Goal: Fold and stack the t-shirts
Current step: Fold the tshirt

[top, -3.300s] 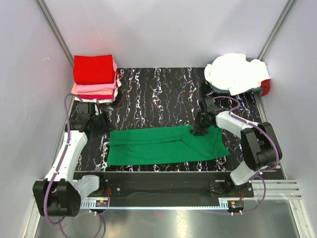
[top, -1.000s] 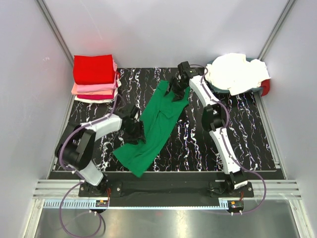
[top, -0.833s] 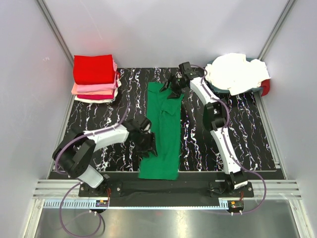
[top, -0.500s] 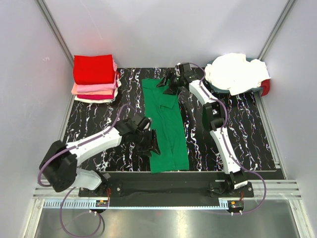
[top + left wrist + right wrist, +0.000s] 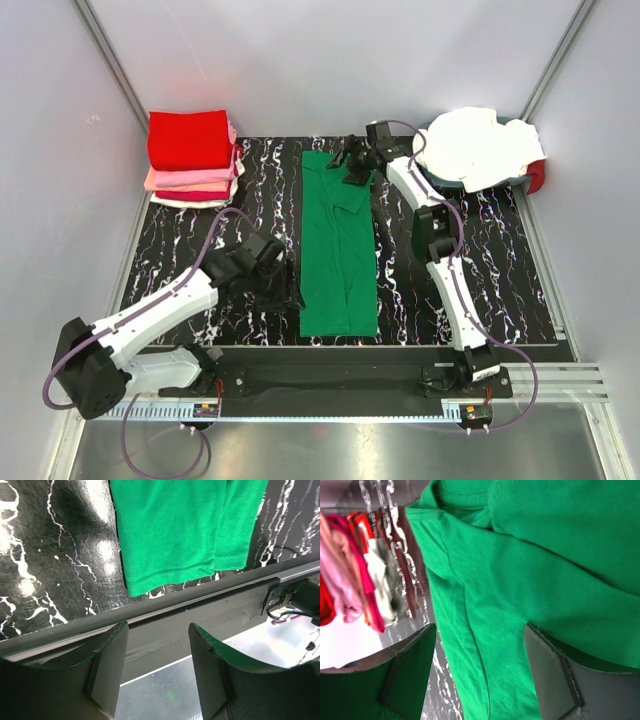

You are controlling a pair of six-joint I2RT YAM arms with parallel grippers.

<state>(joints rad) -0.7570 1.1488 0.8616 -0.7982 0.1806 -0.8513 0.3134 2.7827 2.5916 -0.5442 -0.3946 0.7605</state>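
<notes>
You're mid-fold on the green shirt (image 5: 339, 250): it lies flat on the mat (image 5: 470, 270) as a long narrow strip running from 12 to 6 o'clock, sleeves tucked in, so the lengthwise folds look done and the crosswise one is due. The left gripper (image 5: 285, 292) sits just off the strip's 9 o'clock edge near the 6 o'clock hem, jaws about half apart with nothing between them. The right gripper (image 5: 348, 168) hangs over the collar end at 12 o'clock, jaws wide, cloth beneath them but not pinched. Neither holds the shirt. Next, I'd judge, you need a pinch on both corners of one end, then carry that end over to meet the other, keeping the edges lined up. After that it goes onto the stack (image 5: 192, 158) at 10 o'clock; the white heap (image 5: 475, 145) at 2 o'clock waits its turn
</notes>
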